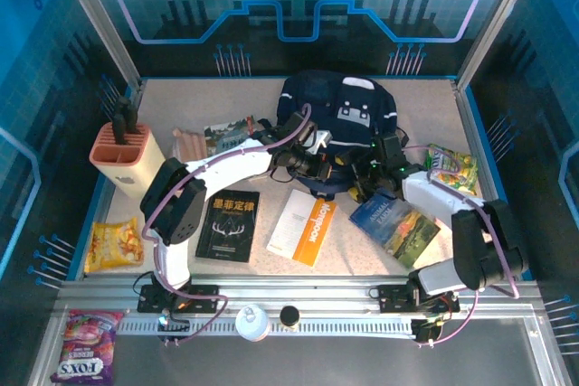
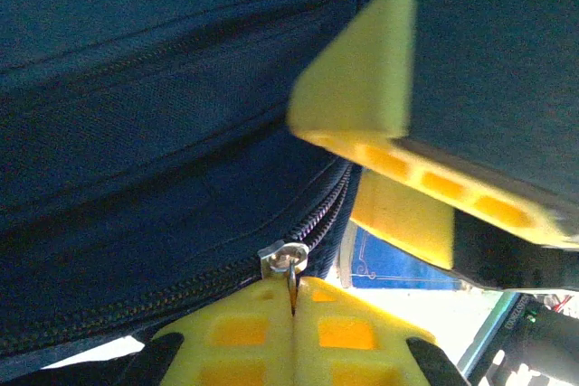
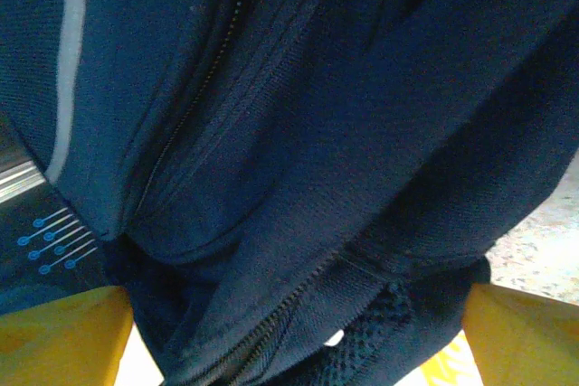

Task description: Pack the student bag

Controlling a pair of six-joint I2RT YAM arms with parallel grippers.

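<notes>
The student bag [image 1: 339, 110], a dark navy backpack with a grey-white patch, lies at the back middle of the table. My left gripper [image 1: 327, 169] is at its near edge. In the left wrist view its yellow fingers [image 2: 240, 332] are pressed together, shut on the metal zipper pull [image 2: 291, 279] that hangs from the slider [image 2: 285, 257] on the bag [image 2: 163, 133]. My right gripper [image 1: 371, 171] is close beside it, open. Its yellow fingertips [image 3: 63, 332] stand wide apart at the frame's lower corners, with bag fabric [image 3: 308, 151] bunched between them.
A black book [image 1: 228, 223], a white and orange book [image 1: 303, 223] and a blue book [image 1: 395, 223] lie in front of the bag. Snack packets sit at the right [image 1: 450, 169] and left [image 1: 113, 243]. An orange holder [image 1: 127, 153] stands at the back left.
</notes>
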